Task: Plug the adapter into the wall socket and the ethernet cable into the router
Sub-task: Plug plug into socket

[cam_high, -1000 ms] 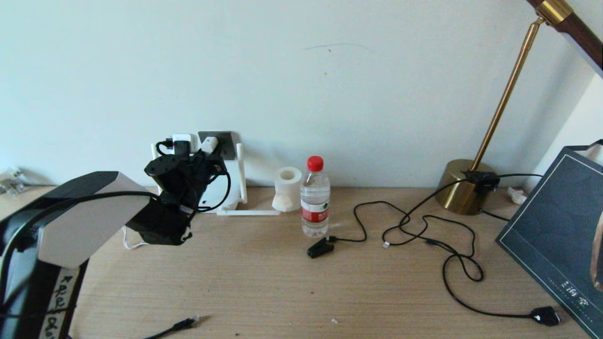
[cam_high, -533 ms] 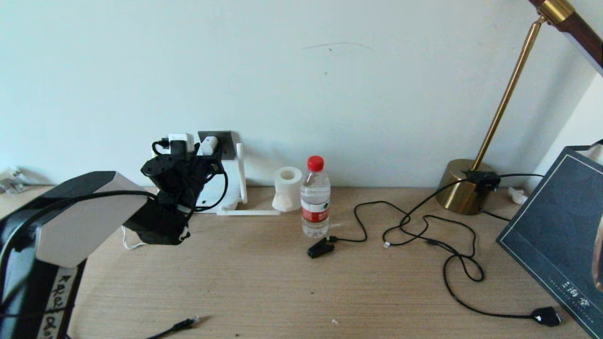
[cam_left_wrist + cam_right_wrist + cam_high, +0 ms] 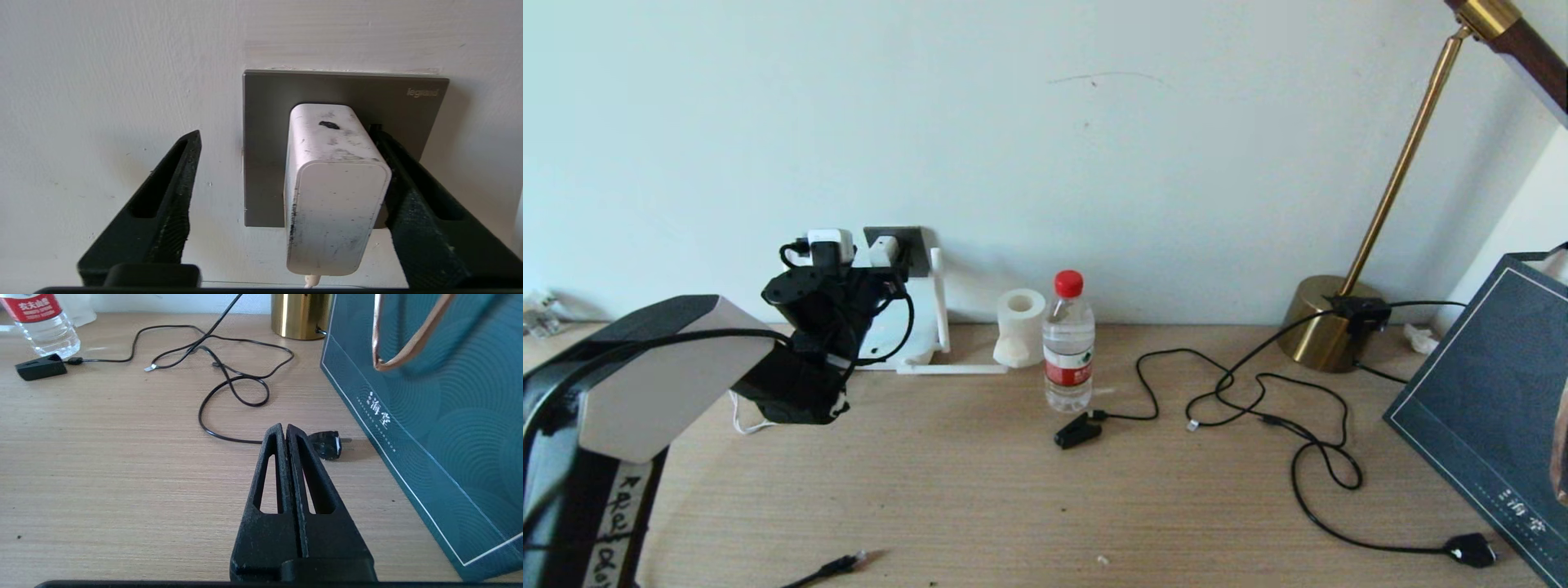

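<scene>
- Nearest, at the desk (image 3: 980,490) front edge: the ethernet cable (image 3: 837,565) lay loose w/ its plug end on the wood — unplugged, well apart from the router.
- Right claw (image 3: 286,430) hovered low over the desk, its two fingers pressed together on nothing; a chunky black plug (image 3: 327,444) lay just beyond its tips, beside a dark teal paper bag (image 3: 429,416).
- Mid-desk: a black clip-shaped piece (image 3: 1078,430) on thin black wire, touching or nearly touching the base of a water bottle (image 3: 1068,343) w/ a red cap.
- Further right, loose loops of black cable (image 3: 1307,441) ran back to the brass lamp base (image 3: 1327,322).
- A white paper roll (image 3: 1021,328) stood just left of the bottle, near the wall.
- Left claw (image 3: 286,139) was up at the wall w/ fingers (image 3: 171,196) spread — one stood clear to the side, the other lay close along the adapter's flank; contact can't be told.
- The adapter (image 3: 333,183) sat seated in the wall socket (image 3: 265,122), its white cord leaving the lower end.
- The router (image 3: 907,327) stood against the wall right below the socket, partly hidden by the left arm.
</scene>
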